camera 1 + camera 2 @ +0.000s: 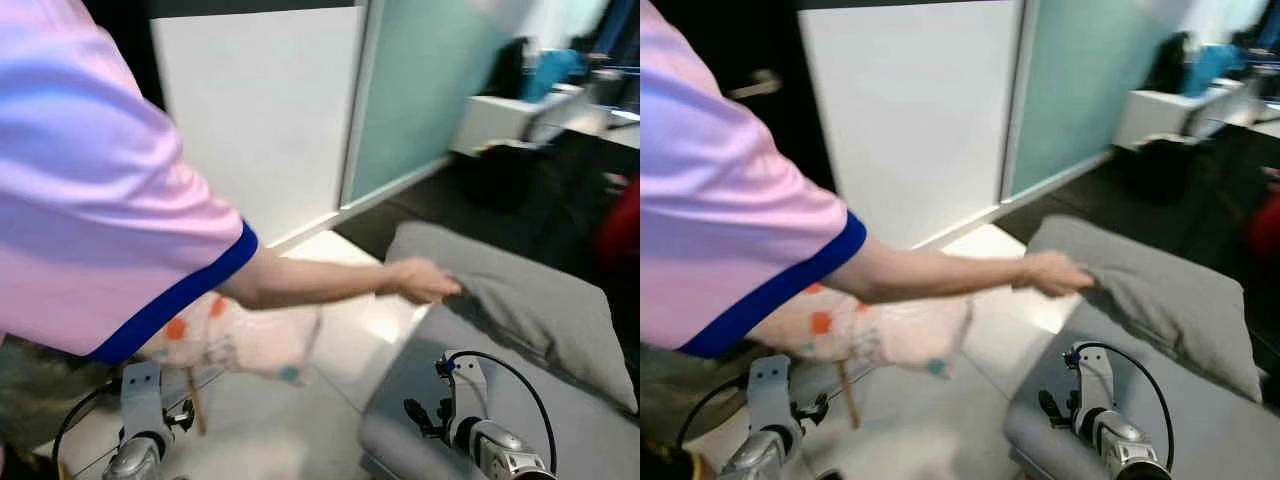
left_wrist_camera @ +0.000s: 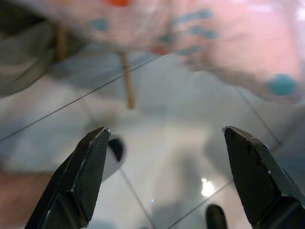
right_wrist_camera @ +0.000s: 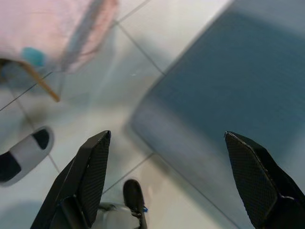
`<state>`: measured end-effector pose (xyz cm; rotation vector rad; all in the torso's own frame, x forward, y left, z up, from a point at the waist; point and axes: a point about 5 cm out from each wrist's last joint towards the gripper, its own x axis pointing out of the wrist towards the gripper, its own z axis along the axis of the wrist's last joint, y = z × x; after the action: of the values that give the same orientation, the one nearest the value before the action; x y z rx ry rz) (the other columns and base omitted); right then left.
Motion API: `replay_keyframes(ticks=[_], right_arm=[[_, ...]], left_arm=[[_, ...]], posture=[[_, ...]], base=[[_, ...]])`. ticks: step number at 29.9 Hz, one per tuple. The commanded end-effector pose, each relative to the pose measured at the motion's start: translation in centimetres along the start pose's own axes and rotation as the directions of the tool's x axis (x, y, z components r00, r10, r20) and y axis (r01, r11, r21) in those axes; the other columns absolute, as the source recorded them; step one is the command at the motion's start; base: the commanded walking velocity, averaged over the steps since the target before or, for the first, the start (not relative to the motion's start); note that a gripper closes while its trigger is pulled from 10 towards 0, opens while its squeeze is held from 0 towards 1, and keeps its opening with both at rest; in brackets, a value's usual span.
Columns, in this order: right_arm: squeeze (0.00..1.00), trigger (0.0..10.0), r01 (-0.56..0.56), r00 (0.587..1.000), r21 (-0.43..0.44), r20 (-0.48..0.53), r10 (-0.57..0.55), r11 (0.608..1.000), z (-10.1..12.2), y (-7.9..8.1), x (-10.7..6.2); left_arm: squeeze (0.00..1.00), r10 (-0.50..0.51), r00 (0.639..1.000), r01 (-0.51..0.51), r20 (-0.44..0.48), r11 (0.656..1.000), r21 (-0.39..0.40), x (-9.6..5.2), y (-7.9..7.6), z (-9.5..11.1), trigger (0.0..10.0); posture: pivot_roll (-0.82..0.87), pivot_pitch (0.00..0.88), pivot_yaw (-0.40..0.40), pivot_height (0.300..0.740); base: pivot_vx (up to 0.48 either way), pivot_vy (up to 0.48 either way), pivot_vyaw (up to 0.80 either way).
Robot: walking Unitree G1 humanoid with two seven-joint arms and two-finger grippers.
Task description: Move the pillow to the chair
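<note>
A person in a pink shirt with a blue cuff leans across in front of the robot, and the person's hand grips a corner of the grey pillow, which lies on a grey padded seat to the robot's right. Whether that seat is a sofa or something else cannot be told. A chair with a pink cushion dotted in orange and teal and thin wooden legs stands on the pale tiled floor to the robot's left, partly hidden by the person's arm. The left gripper hangs high above the tiles near the chair, its fingers spread wide and empty. The right gripper hovers over the front edge of the grey seat, fingers also wide apart and holding nothing. The task looks to be at its start: the pillow is not yet in the robot's hold. The next move likely calls for reaching the right arm forward to the pillow, once the person's hand is clear of it.
</note>
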<state>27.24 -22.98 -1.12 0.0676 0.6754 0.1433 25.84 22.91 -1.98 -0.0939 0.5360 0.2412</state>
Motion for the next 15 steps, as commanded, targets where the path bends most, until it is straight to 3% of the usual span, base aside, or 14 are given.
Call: replay_keyframes(ticks=[1, 4, 12, 15], right_arm=[[0.0, 10.0, -0.006, 1.0, 0.007, 0.0, 0.006, 1.0, 0.22, 0.07, 0.06], [0.0, 10.0, -0.012, 1.0, -0.001, -0.003, 0.012, 1.0, 0.33, 0.21, 0.14], [0.0, 10.0, -0.05, 0.998, 0.006, -0.024, 0.05, 0.999, 0.19, 0.59, 0.24], [0.0, 10.0, -0.059, 0.997, -0.011, -0.044, 0.059, 0.998, 0.02, 0.63, 0.23]], left_arm=[[0.0, 0.021, 0.999, -0.021, -0.024, 1.0, 0.019, -0.06, 0.75, -0.41, 10.0], [0.0, 0.024, 0.999, -0.024, -0.033, 0.999, 0.023, -0.04, 0.51, -0.54, 10.0], [0.0, 0.028, 0.999, -0.027, -0.021, 0.999, 0.021, -0.16, -0.03, -0.74, 10.0], [0.0, 0.034, 0.999, -0.034, -0.019, 0.999, 0.02, -0.19, 0.02, -0.79, 10.0]], posture=[[-0.17, 0.0, -0.032, 0.725], [-0.18, 0.0, -0.027, 0.725], [-0.17, 0.0, -0.03, 0.725], [-0.17, 0.0, -0.031, 0.725]], base=[[0.0, 0.0, -0.76], [0.0, 0.0, -0.76], [0.0, 0.0, 0.0], [0.0, 0.0, -0.76]])
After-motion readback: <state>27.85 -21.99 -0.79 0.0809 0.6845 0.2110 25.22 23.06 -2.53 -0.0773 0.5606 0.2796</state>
